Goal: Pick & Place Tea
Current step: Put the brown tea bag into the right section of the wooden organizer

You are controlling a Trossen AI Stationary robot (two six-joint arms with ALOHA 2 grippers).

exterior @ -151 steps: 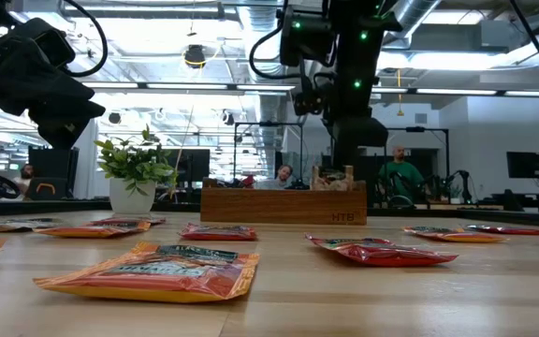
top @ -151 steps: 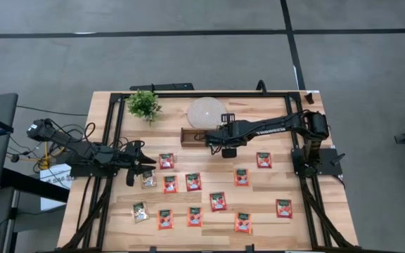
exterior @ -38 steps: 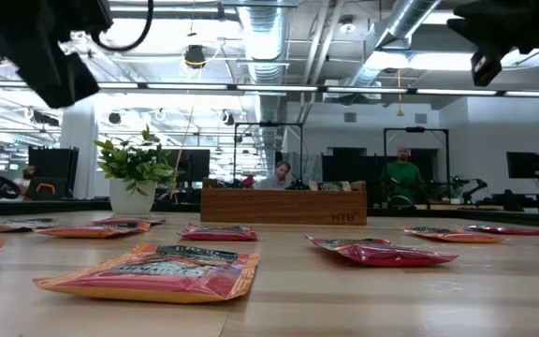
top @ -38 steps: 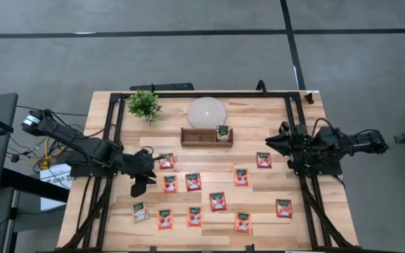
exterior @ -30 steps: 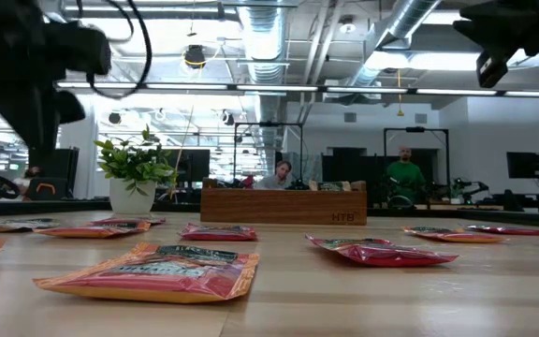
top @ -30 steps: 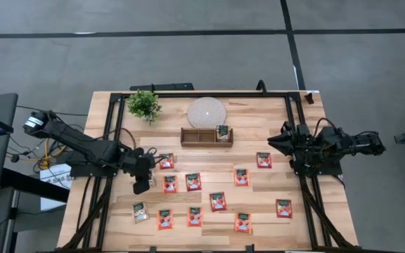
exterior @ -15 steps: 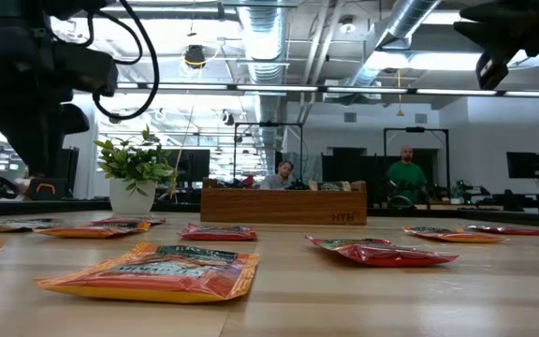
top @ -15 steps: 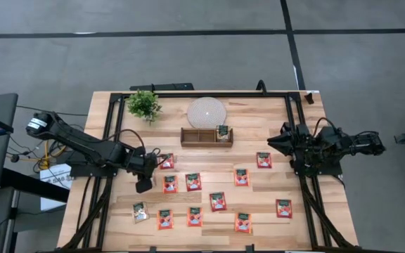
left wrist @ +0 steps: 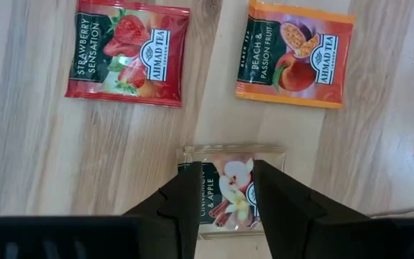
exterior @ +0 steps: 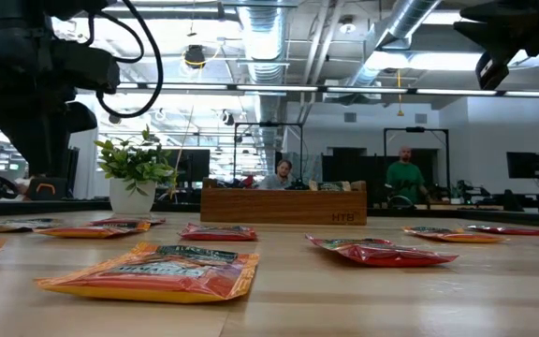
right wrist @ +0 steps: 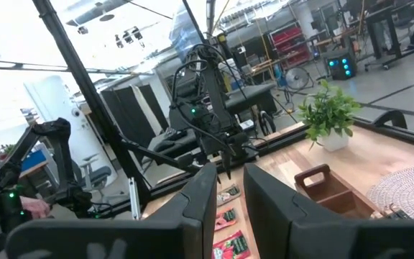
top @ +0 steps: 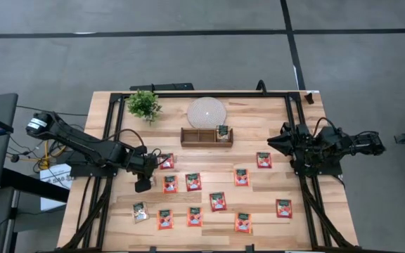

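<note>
Tea sachet point(left wrist: 232, 188) looks feather-light, thin and floppy; we'd pinch opposite edges. Left end effector point(left wrist: 223, 191) hovers apart over it, right end effector point(right wrist: 228, 188) empty, slightly apart.

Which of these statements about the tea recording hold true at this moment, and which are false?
1. The left gripper hangs over a pale cinnamon and apple sachet, jaws open astride it. True.
2. The wooden tray holds nothing. False: one sachet stands in its right-hand compartment.
3. The right gripper is reaching over the tray. False: it is drawn back at the table's right edge, holding nothing.
4. A strawberry sachet and a peach and passion fruit sachet lie flat on the table beyond the left gripper. True.
5. The potted plant stands at the table's right rear corner. False: it stands at the left rear, left of the round white disc.
</note>
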